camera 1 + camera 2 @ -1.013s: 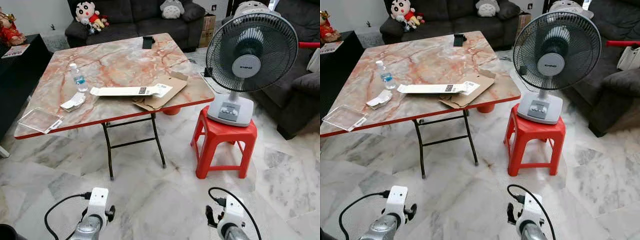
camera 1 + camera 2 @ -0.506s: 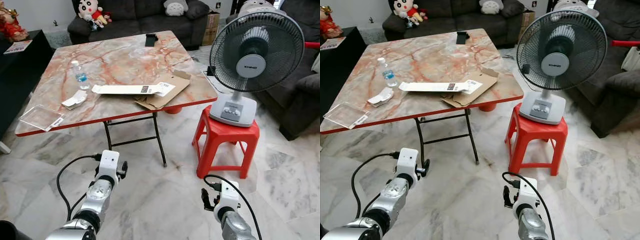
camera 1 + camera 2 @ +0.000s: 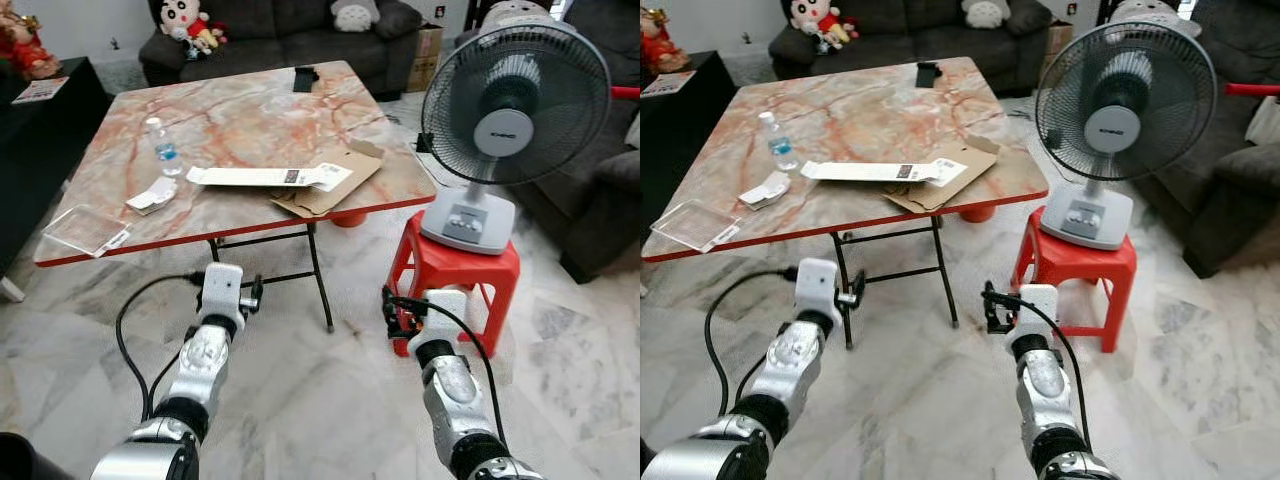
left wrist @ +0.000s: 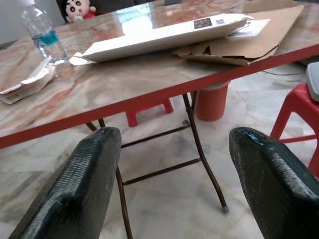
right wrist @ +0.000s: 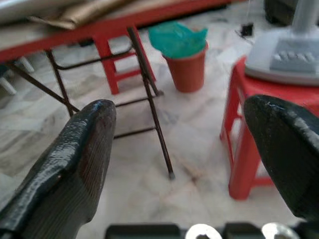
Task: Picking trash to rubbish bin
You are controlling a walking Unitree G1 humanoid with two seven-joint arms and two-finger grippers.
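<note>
1. While both arms were raised in front of the robot, the left end effector had its two black fingers spread wide with nothing between them, and the right end effector was spread and empty as well.
2. Ahead of and slightly below the left end effector lay the surface, a marble-patterned folding top with a red edge. The trash on it was a flattened brown cardboard piece hanging slightly over the near edge, with a long white box resting across it.
3. Further to the left of that end effector were a crumpled white wrapper, a water bottle standing upright, and a clear plastic tray at the near corner.
4. Beyond the right end effector, on the floor behind the folding legs, stood the rubbish bin, a small orange pail lined with a green bag.
5. A good approach would likely be to step closer first, since both end effectors sat about level with the table top and well short of the trash.
6. Keeping the left end effector clear of the edge when reaching in would avoid striking it.
7. Pinching the white box near its closest end seemed sensible, as it lay on top.
8. The fan on the red stool stood just right of the right end effector, so a wide swing there risked a knock.
</note>
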